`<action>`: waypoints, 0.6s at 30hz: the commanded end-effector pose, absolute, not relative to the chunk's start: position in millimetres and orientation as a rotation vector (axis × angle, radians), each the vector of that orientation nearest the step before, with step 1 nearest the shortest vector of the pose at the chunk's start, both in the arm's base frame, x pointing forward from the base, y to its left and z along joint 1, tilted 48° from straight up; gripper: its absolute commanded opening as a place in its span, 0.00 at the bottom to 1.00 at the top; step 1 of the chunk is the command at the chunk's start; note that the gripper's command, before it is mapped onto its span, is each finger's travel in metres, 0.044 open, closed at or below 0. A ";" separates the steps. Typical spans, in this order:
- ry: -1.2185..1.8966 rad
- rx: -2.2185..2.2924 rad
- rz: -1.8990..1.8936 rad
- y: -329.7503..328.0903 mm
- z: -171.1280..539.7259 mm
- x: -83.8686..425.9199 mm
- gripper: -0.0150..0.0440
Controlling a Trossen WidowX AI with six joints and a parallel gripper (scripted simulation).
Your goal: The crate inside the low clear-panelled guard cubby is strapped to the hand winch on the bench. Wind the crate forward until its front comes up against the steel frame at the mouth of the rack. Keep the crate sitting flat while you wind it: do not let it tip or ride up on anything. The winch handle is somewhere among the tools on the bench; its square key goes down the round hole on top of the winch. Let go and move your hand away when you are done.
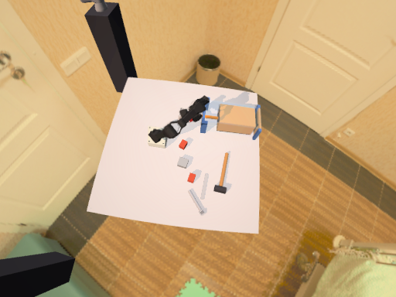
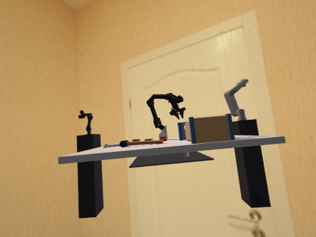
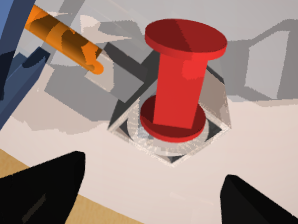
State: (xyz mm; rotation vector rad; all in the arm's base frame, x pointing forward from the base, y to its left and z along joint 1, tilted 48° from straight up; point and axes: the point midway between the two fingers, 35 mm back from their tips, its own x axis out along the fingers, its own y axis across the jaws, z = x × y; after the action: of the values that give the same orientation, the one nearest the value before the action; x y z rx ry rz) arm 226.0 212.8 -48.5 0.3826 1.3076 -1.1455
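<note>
The tan crate [image 1: 236, 119] [image 2: 213, 129] sits flat in the rack, with a gap between its front and the blue frame [image 1: 203, 127] at the mouth. An orange strap [image 1: 211, 117] [image 3: 65, 40] runs from the crate through that frame towards the winch. The pale winch [image 3: 169, 149] stands on the bench in the wrist view. A red flanged knob [image 3: 180, 90], apparently the winch handle's grip, stands above it. The key and its hole are hidden. My gripper [image 2: 179, 118] [image 3: 154, 175] is open, with nothing between its fingertips; the knob appears beyond them.
Two red blocks [image 1: 183, 144] [image 1: 191, 178], a grey block [image 1: 182, 162], an orange-handled hammer [image 1: 224, 170] [image 2: 145, 142], a pale strip [image 1: 204, 186] and a grey wrench [image 1: 196, 202] lie on the bench. The blue rear frame [image 1: 257, 134] is near the bench's right edge.
</note>
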 end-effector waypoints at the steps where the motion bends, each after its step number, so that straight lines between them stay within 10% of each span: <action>1: 1.343 0.369 -1.125 213.4 -51.3 217.4 0.88; 4: 1.343 0.369 -1.125 212.9 -51.9 217.6 1.00; 18: 1.345 0.365 -1.132 198.2 -67.2 221.1 1.00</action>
State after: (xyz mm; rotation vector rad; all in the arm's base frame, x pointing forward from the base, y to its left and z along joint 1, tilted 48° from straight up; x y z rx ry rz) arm 221.9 204.0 -62.6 0.3785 1.3459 -1.1271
